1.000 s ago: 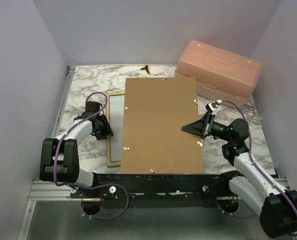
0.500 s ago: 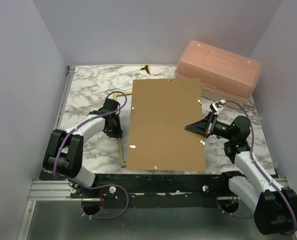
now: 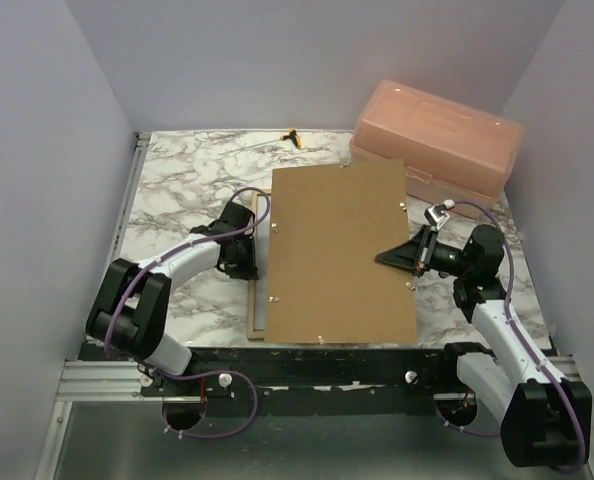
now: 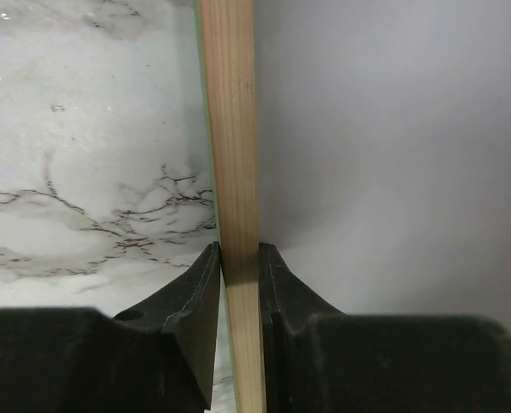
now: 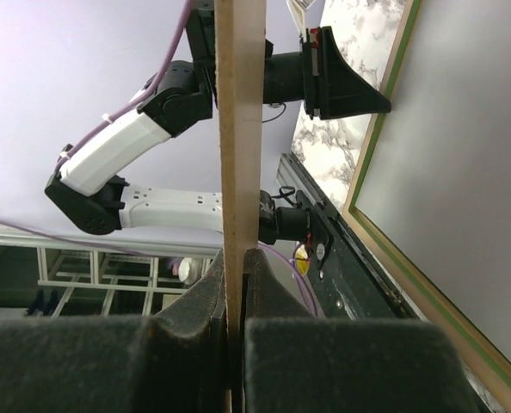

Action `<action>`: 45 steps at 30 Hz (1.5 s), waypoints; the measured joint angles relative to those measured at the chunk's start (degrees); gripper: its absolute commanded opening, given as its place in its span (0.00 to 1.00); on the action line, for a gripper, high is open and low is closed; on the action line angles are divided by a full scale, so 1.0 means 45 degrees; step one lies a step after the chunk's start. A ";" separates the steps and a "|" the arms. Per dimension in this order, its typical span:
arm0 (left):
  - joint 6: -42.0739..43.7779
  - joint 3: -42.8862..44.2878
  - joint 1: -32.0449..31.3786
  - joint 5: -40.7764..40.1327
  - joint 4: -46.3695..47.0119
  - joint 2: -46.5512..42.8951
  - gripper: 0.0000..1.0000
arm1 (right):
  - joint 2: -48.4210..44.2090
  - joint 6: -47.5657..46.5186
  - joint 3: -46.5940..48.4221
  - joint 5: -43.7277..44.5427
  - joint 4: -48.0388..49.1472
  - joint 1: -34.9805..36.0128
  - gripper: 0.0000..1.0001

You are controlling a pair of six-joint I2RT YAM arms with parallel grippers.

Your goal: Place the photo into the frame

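The frame (image 3: pixel 254 312) lies flat on the marble table, mostly covered by a brown hardboard backing panel (image 3: pixel 342 255); only its left rail shows. My left gripper (image 3: pixel 249 258) is shut on that light-wood rail (image 4: pixel 230 129), one finger on each side (image 4: pixel 239 258). Inside the rail lies a plain white sheet, the photo (image 4: pixel 393 155), also seen in the right wrist view within the frame's green-edged rail (image 5: pixel 378 112) as a pale surface (image 5: pixel 462 172). My right gripper (image 3: pixel 414 255) is shut on the panel's right edge (image 5: pixel 241 129), with the fingers closed tight on it (image 5: pixel 241 258).
A pink plastic box (image 3: pixel 439 140) stands at the back right, close to the panel's far corner. A small yellow-and-black tool (image 3: pixel 292 137) lies at the back edge. Bare marble (image 3: pixel 177 190) spreads to the left; grey walls close in both sides.
The left gripper has moved right and closed on the frame's left rail. Frame and backing panel have both shifted to the right, the right gripper moving with the panel.
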 measured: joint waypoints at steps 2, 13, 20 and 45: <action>-0.0165 -0.0194 -0.0034 0.0165 0.0267 -0.0121 0.15 | 0.0034 -0.0180 0.0000 -0.0034 -0.0185 0.0000 0.00; -0.0865 -0.0636 -0.0092 0.0738 0.0340 -0.2399 0.74 | 0.0510 -0.1112 -0.0253 -0.0049 -0.0563 0.0000 0.00; -0.0869 -0.0690 0.1132 0.1336 0.0141 -0.3818 0.70 | 0.1719 -0.2210 -0.0267 0.0010 -0.1054 0.0000 0.00; -0.0947 -0.2142 0.2429 0.2924 0.1345 -0.2079 0.37 | 0.6033 -0.2793 -0.0257 0.0214 0.1375 0.0058 0.00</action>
